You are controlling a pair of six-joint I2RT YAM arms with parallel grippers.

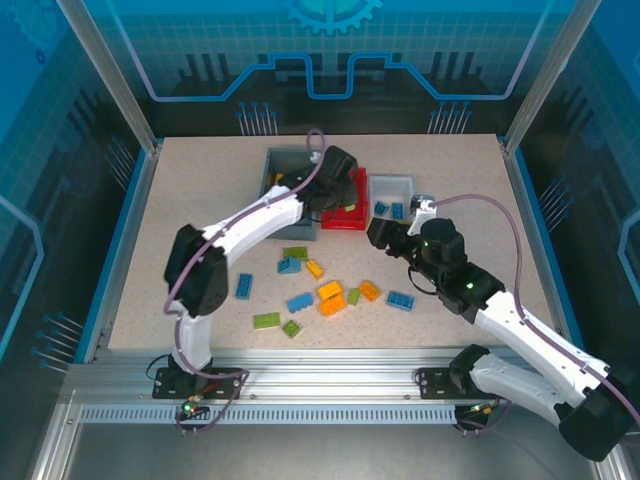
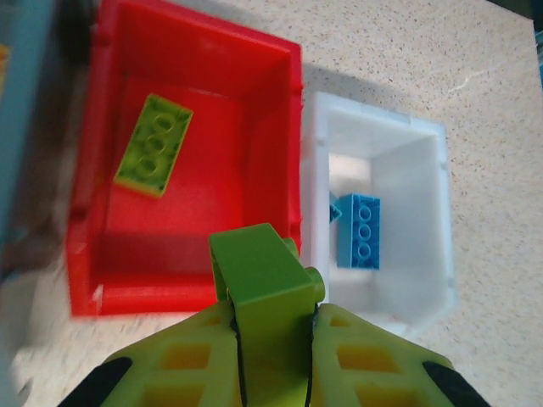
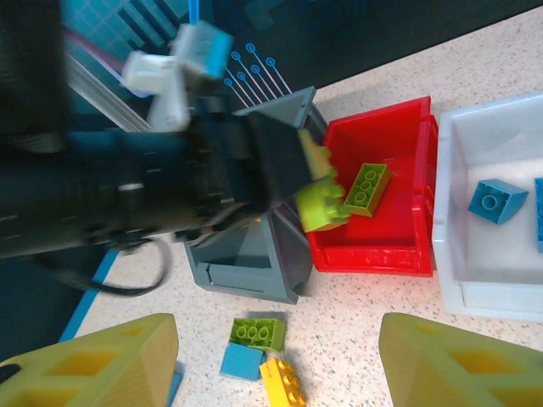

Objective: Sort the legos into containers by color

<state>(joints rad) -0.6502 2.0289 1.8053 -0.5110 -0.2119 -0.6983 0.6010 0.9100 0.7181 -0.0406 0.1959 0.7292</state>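
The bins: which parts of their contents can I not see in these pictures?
Gray bin, top view: the left arm covers most of the inside; a bit of yellow shows, no count possible.
Red bin, top view: partly under the left gripper and its green brick.
White bin, right wrist view: cut by the right edge, so one blue brick shows only in part.

gray bin (image 2: 24, 153) cropped, left arm (image 3: 110, 195) blurred
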